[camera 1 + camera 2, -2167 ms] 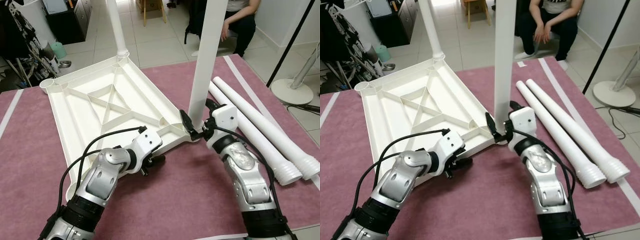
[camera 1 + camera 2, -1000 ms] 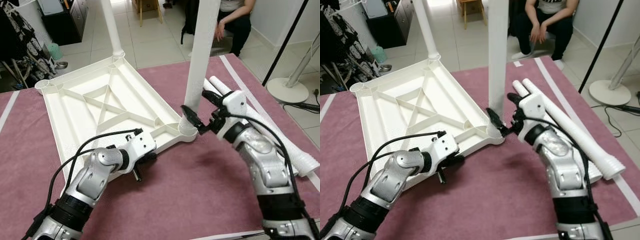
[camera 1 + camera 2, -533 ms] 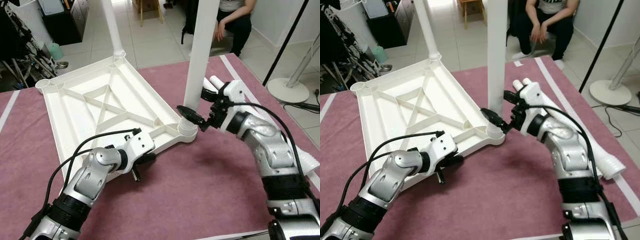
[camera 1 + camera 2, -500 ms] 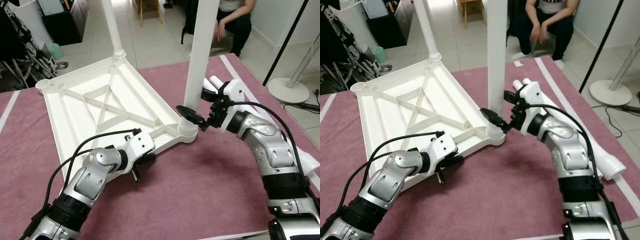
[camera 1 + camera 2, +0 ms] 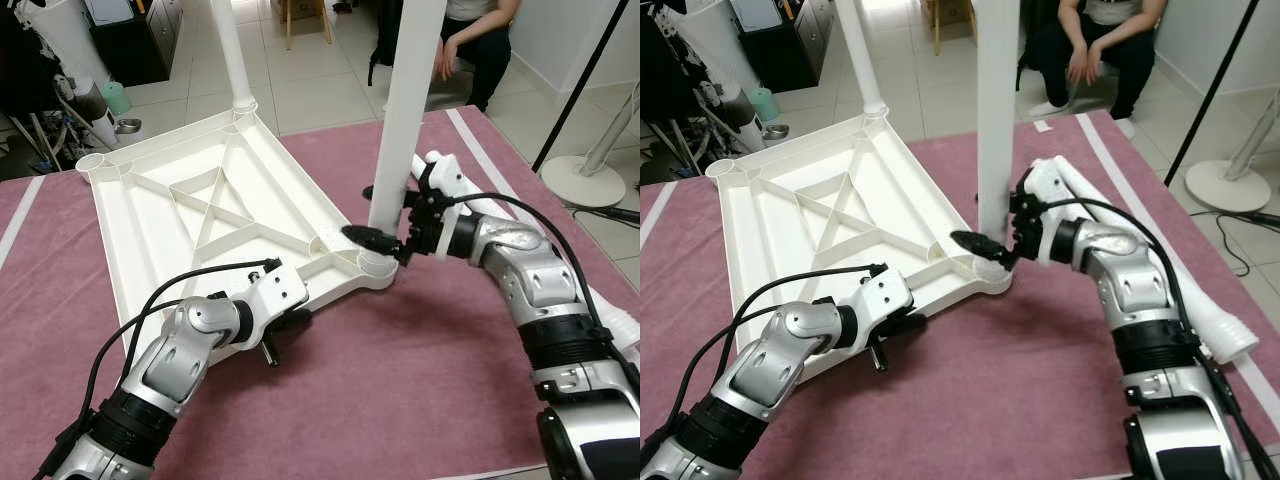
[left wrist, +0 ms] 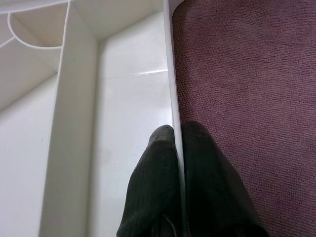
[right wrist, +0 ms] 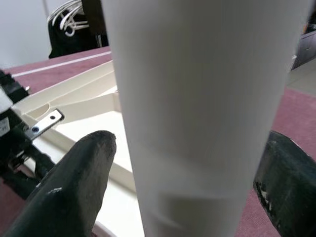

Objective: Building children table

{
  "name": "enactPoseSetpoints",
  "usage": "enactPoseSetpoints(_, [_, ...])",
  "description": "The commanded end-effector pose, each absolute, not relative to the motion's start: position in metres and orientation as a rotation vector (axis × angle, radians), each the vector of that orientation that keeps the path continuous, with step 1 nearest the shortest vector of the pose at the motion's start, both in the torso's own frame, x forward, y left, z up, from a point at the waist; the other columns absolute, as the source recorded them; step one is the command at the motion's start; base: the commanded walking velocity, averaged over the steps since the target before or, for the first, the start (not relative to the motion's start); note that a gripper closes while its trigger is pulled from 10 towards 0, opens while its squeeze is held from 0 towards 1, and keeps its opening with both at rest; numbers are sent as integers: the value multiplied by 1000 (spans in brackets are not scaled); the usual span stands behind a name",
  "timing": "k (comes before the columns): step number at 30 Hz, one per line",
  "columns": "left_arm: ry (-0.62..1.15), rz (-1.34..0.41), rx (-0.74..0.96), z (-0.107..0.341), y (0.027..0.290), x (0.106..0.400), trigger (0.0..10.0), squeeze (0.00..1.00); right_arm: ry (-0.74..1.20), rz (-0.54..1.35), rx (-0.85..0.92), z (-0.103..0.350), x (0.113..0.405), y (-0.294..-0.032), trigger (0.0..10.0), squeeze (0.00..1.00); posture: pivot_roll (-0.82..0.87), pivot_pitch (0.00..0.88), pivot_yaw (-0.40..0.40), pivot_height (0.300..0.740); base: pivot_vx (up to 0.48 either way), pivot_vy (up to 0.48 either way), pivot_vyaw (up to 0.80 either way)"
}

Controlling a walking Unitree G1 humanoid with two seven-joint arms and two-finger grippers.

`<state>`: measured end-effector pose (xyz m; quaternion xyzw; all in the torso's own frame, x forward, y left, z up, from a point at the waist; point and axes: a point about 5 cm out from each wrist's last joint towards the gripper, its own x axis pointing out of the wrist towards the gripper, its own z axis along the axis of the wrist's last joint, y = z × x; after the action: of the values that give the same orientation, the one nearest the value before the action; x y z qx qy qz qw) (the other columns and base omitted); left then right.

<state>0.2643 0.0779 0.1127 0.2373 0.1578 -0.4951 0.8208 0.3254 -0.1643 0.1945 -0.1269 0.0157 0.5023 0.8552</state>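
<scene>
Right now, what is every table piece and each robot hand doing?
White plastic tabletop: upside down on the purple mat.
Near white leg: upright in the near corner socket.
Far white leg: upright in the far corner.
Two spare white legs: lying on the mat.
Left gripper: pinching the tabletop's rim.
Right gripper: open around the near leg's base.

Your two head views looked forward and down from above the maroon rug (image 5: 420, 400), sharing the upturned white tabletop (image 5: 170, 215) and both arms. Your left wrist view sat very close along the tabletop's near rim (image 6: 172, 74). Your right wrist view faced the upright leg (image 7: 207, 98) from close range.
</scene>
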Motion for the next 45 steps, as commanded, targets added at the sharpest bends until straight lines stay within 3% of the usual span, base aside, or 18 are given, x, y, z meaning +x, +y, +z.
enactPoseSetpoints(1, [317,-984,555,118,90,268,10000,0,24,1082,-299,198,327,-160,6078,0,-4,0,142,740,0,0,0])
enactPoseSetpoints(2, [317,-983,553,118,89,268,10000,0,26,1087,-305,198,327,-161,3804,0,-5,0,142,740,0,0,0])
enactPoseSetpoints(3, [317,-982,552,118,89,268,10000,0,27,1092,-308,198,327,-161,3804,0,-5,0,142,740,0,0,0])
enactPoseSetpoints(4, [316,-982,551,118,89,268,10000,0,28,1096,-310,198,327,-161,353,0,-6,0,142,740,0,0,0])
enactPoseSetpoints(5, [316,-982,550,118,89,268,10000,0,28,1099,-312,198,327,-161,0,0,-6,0,142,740,0,0,0])
enactPoseSetpoints(17, [314,-983,545,119,87,268,10000,0,23,1083,-313,195,330,-162,0,0,-9,0,140,740,0,0,0])
enactPoseSetpoints(18, [314,-983,544,119,87,268,10000,0,26,1068,-309,192,330,-161,10000,0,-9,0,140,740,0,0,0])
enactPoseSetpoints(45, [318,-981,540,118,86,269,10000,0,112,743,-299,135,319,-138,10000,0,-18,0,145,740,0,0,0])
